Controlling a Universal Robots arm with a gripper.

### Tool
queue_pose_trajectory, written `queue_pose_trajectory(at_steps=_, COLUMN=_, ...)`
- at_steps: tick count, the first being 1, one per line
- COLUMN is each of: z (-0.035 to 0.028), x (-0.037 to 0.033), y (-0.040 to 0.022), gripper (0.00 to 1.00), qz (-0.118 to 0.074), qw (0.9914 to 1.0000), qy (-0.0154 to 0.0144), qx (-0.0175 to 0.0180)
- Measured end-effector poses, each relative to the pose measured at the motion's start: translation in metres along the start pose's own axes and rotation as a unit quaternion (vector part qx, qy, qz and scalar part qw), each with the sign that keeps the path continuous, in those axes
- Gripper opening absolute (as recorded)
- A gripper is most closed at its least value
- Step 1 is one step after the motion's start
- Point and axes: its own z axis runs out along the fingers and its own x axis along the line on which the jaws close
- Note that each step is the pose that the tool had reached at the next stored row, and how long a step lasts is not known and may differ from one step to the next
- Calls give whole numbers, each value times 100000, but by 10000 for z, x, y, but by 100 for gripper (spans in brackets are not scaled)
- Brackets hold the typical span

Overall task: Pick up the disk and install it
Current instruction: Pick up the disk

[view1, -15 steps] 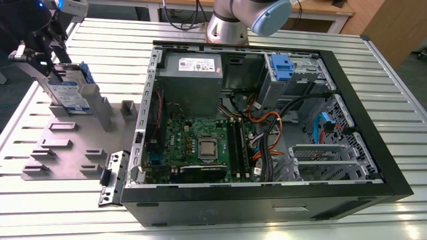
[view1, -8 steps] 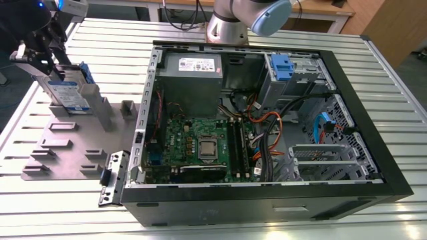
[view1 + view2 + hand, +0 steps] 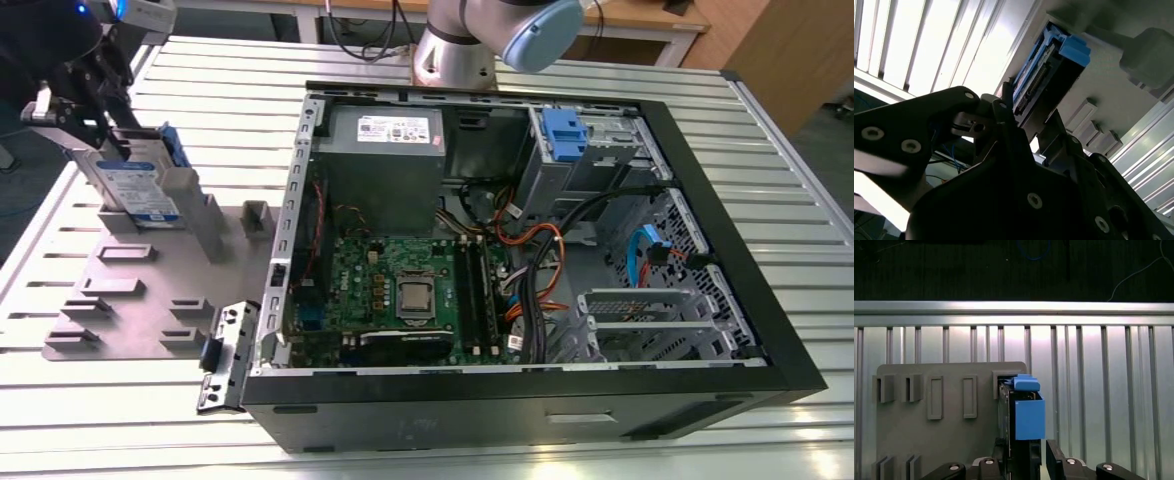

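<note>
disk (image 3: pixel 144 190): stands upright in a slot at one corner of the grey fixture plate (image 3: pixel 134 300), its blue carrier showing.
end effector (image 3: pixel 1026 462): mine, straddling the disk's upper edge above the plate; I cannot tell whether it grips.
computer case (image 3: pixel 694 390): open, beside the plate on the tabletop (image 3: pixel 561 55).

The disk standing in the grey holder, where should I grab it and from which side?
I'd pinch the disk across its two broad flat faces at the upper end, coming straight down from above. It stands upright on edge in a slot of the grey holder, so the lower end is enclosed and the top stands free.
</note>
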Motion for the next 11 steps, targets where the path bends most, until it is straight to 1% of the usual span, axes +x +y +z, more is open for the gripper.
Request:
queue_pose_trajectory(at_steps=1, z=0, x=0, y=0, gripper=51, qz=0, qw=100000, qy=-2, qx=1)
queue_pose_trajectory(at_steps=2, z=-1, x=0, y=0, gripper=44, qz=-1, qw=100000, qy=-2, qx=2)
queue_pose_trajectory(at_steps=11, z=-6, x=7, y=1, gripper=44, qz=3, qw=100000, qy=11, qx=-20)
